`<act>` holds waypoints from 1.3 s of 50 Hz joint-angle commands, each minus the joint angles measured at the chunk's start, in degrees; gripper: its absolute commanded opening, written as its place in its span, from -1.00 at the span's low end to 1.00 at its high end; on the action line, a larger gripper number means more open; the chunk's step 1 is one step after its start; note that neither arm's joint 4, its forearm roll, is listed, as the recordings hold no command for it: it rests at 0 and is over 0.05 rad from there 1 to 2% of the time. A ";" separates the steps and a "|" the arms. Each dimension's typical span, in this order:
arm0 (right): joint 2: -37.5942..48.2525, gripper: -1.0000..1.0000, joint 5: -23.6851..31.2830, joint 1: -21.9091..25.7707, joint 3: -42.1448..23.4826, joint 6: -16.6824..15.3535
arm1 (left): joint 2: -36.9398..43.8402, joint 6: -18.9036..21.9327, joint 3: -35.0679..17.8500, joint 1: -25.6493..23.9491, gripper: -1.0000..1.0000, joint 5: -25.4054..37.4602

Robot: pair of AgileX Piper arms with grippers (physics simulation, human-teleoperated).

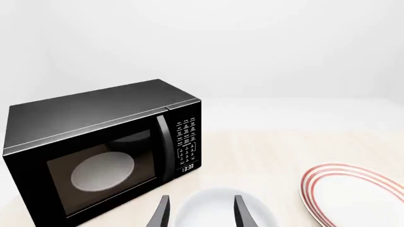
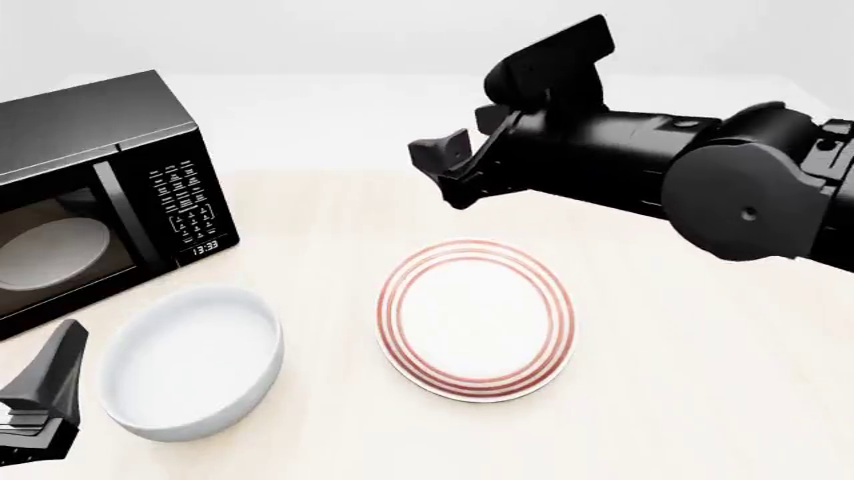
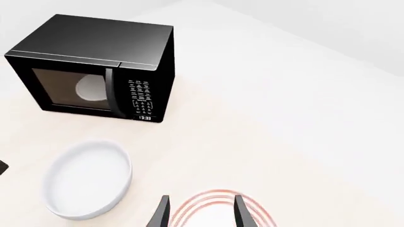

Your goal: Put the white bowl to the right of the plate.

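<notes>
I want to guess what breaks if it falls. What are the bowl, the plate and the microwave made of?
The white bowl looks like ceramic: thin rim, plain matte white. The plate looks ceramic too, smooth white with painted red rings. The microwave looks like dark metal or plastic with a see-through door. It's a rendered scene, so these are guesses.

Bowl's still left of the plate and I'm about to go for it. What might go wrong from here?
1. The white bowl must cross the plate; carried low, it may knock it.
2. The right gripper hangs above the plate, in the path.
3. The bowl's thin, smooth rim may slip from the left gripper.
</notes>
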 commanded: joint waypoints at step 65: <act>30.34 1.00 -1.89 10.88 -17.86 11.27 | 0.00 0.00 0.00 0.00 1.00 0.00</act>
